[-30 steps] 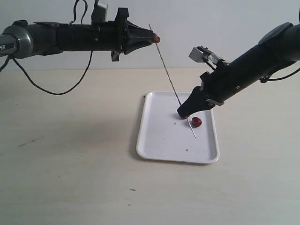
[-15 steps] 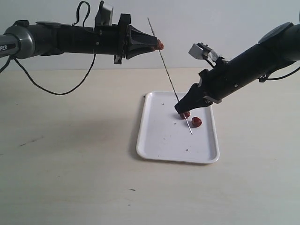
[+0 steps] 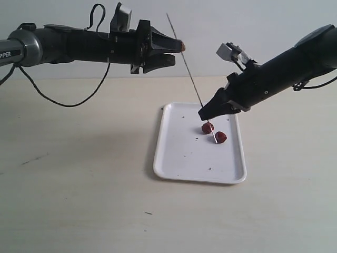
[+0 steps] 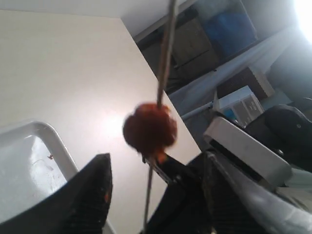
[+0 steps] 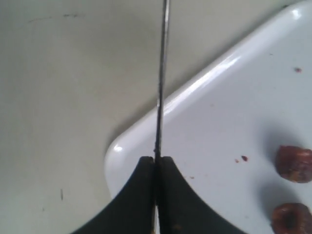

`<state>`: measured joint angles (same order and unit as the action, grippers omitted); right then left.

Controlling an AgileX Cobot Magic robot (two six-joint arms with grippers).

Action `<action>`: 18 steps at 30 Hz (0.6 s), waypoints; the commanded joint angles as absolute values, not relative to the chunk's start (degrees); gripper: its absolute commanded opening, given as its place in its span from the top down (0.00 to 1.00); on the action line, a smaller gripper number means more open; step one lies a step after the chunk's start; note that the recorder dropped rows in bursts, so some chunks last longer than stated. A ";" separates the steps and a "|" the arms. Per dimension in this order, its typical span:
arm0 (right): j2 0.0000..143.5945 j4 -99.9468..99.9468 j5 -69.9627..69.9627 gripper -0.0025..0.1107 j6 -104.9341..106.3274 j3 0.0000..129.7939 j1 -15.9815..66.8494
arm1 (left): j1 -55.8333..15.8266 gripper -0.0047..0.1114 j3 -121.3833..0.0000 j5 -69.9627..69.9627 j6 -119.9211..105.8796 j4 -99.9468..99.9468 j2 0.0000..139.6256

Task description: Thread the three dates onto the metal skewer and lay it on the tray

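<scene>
The thin metal skewer (image 3: 189, 76) stands steeply tilted over the white tray (image 3: 179, 153). My right gripper (image 3: 201, 115) is shut on its lower part, just above the tray; the right wrist view shows the rod (image 5: 161, 78) pinched between the black fingers (image 5: 141, 195). One date (image 4: 149, 127) sits threaded high on the skewer (image 4: 165, 53). My left gripper (image 3: 178, 51) is open around that date (image 3: 182, 47), both fingers apart from it. Two more dates (image 3: 207, 127) (image 3: 221, 136) lie on the tray beside the skewer's lower tip.
A black cable (image 3: 63, 97) hangs from the left arm (image 3: 68, 45) down to the pale tabletop (image 3: 79, 179). The right arm (image 3: 284, 68) slants in from the upper right. Dark specks dot the tray (image 5: 219, 107).
My left gripper has opened and let go of the date, which stays on the skewer. The right gripper has lifted a little with the skewer, uncovering a date on the tray.
</scene>
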<state>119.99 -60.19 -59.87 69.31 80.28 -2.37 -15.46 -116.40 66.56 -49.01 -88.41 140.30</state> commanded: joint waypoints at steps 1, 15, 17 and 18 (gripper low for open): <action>119.26 -61.03 -56.87 0.98 65.87 80.41 -5.46 | -15.47 0.48 -116.29 69.71 -50.74 -88.08 140.50; 116.31 -57.65 -61.29 0.98 64.18 80.41 -15.70 | -22.00 0.48 -116.29 64.81 -50.93 -61.57 140.28; 116.31 -57.65 -61.29 0.98 64.18 80.41 -16.12 | -24.73 0.48 -116.29 60.31 -50.18 -57.29 140.05; 116.31 -57.53 -61.29 0.98 64.18 80.41 -16.10 | -25.93 0.48 -116.40 58.51 -49.23 -55.35 139.95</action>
